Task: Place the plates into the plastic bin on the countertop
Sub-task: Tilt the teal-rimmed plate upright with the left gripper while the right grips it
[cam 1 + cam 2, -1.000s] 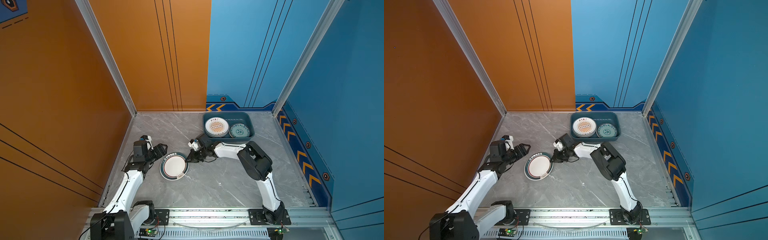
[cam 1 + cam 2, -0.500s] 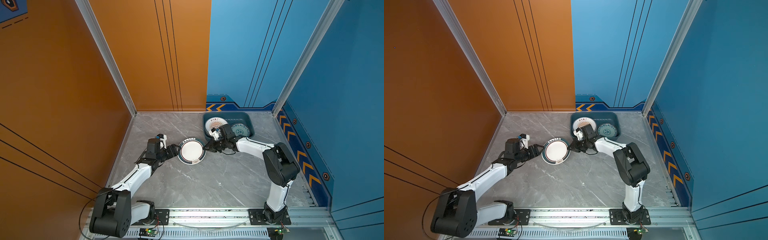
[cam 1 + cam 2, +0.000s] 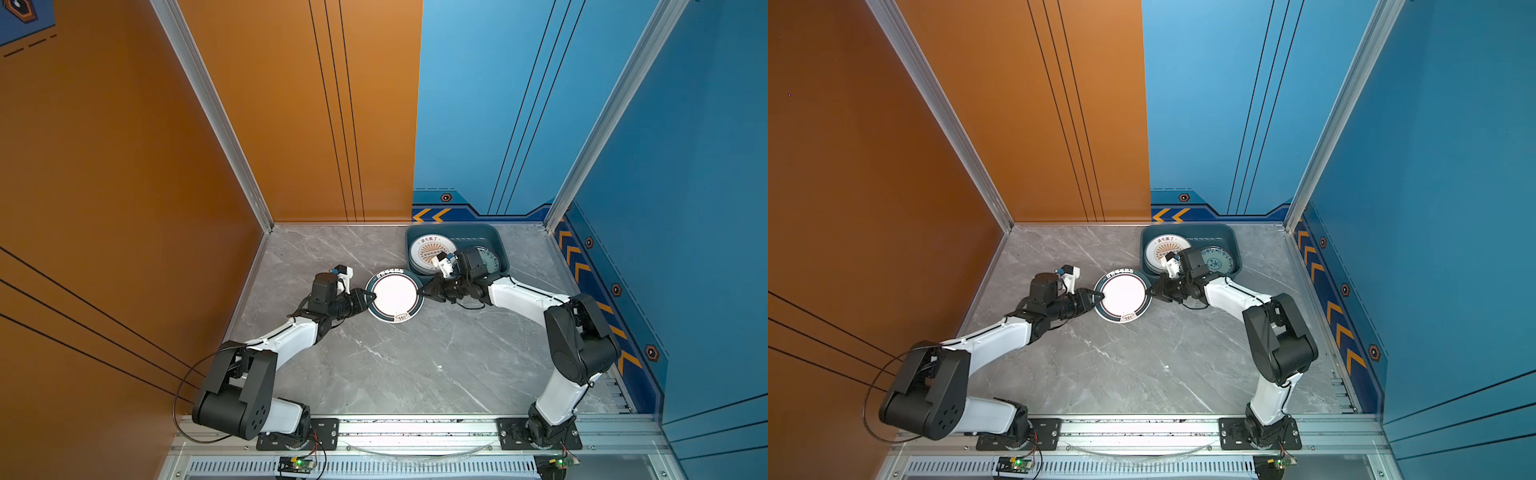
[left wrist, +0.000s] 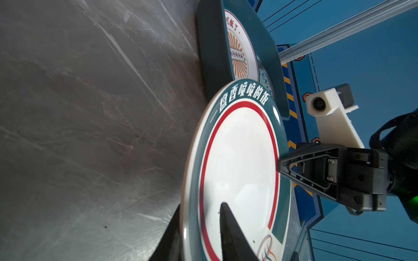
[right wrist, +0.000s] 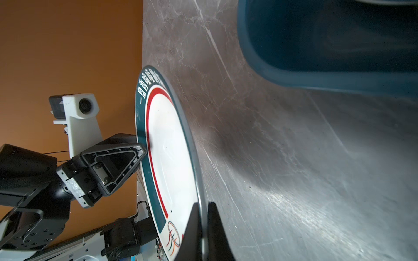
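- Closes left gripper [image 3: 372, 296], jaws still apart around the left rim of the teal-rimmed white plate [image 3: 395, 296].
- Holds that plate raised off the grey countertop [image 3: 395, 365], just beside the plastic bin [image 3: 457, 227].
- Clamps with right gripper [image 3: 420, 291], jaws pinching the opposite rim.
- Shows sunburst plate [image 3: 428, 249] and teal patterned plate [image 3: 491, 259] lying inside the bin.

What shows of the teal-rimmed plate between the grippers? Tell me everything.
The teal-rimmed plate is round and shallow, glossy like glazed ceramic: white centre, thin red ring, teal band with white characters, a small coloured line emblem at the near edge. It hangs roughly level above the countertop, beside the plastic bin, outside it. The right gripper is shut on its bin-side rim; the left gripper is still closing around the opposite rim.
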